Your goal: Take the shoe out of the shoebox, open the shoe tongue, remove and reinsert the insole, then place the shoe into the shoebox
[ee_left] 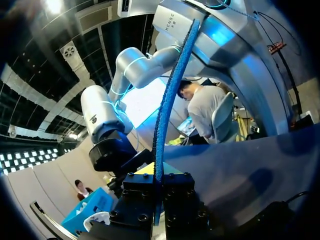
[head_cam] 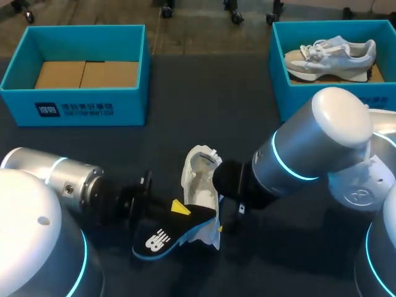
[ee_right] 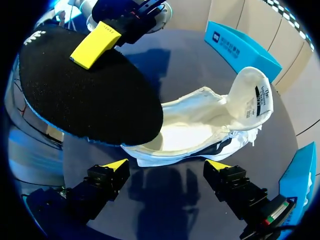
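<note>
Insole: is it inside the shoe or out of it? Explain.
Out: the left gripper holds the black insole over the white shoe, across its open mouth; whether its tip is inside, cannot tell.

The middle of the table is crowded: the white shoe (head_cam: 199, 176) lies with its opening facing the right gripper (ee_right: 166, 167), whose spread fingers (ee_right: 116, 165) sit just short of it. The black insole (head_cam: 170, 230), pinched in the left gripper (head_cam: 180, 208), slants across one end of that opening, and the rest of the opening is unblocked. Dark tabletop (head_cam: 204, 111) lies open from there back to the two blue boxes and between them; the left box (head_cam: 74, 106) has free room inside, the right box (head_cam: 291, 93) is mostly filled by a second shoe (head_cam: 331, 54).
</note>
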Tool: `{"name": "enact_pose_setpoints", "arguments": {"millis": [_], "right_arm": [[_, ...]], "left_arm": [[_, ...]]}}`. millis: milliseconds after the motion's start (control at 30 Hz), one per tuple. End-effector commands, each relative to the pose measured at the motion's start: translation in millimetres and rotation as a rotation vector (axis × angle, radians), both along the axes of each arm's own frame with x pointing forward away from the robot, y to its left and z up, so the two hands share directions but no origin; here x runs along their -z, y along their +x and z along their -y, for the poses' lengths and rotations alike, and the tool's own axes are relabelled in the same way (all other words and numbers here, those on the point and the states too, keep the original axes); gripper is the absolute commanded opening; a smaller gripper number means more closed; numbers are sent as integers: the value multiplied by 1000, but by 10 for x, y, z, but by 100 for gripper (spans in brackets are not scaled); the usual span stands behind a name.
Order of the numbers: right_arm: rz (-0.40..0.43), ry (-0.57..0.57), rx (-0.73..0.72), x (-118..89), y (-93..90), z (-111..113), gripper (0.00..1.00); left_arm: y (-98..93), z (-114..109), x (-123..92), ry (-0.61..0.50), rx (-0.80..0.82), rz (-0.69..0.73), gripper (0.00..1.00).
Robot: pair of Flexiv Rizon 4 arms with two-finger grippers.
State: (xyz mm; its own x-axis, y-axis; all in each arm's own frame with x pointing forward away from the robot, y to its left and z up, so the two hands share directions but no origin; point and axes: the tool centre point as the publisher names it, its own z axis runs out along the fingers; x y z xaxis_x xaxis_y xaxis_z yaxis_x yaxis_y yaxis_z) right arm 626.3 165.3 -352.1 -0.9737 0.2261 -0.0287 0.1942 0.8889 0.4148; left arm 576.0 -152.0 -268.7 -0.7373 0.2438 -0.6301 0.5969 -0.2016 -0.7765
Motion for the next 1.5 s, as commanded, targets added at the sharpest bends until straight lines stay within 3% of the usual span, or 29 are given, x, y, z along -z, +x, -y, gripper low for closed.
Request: {"name": "enact_pose_setpoints", "arguments": {"millis": [33,500,1500], "right_arm": [[-5,-4,-4,61,21,-43,100],[-44,-1,-12,129,-15,-4,100],[-43,1,-12,135,-13,-8,100]], "left_arm": [[25,13,45,2,-4,-6,0],[68,32,138,-1,-11,-30,0],[294,120,393,46,-85,-51,0]]}}
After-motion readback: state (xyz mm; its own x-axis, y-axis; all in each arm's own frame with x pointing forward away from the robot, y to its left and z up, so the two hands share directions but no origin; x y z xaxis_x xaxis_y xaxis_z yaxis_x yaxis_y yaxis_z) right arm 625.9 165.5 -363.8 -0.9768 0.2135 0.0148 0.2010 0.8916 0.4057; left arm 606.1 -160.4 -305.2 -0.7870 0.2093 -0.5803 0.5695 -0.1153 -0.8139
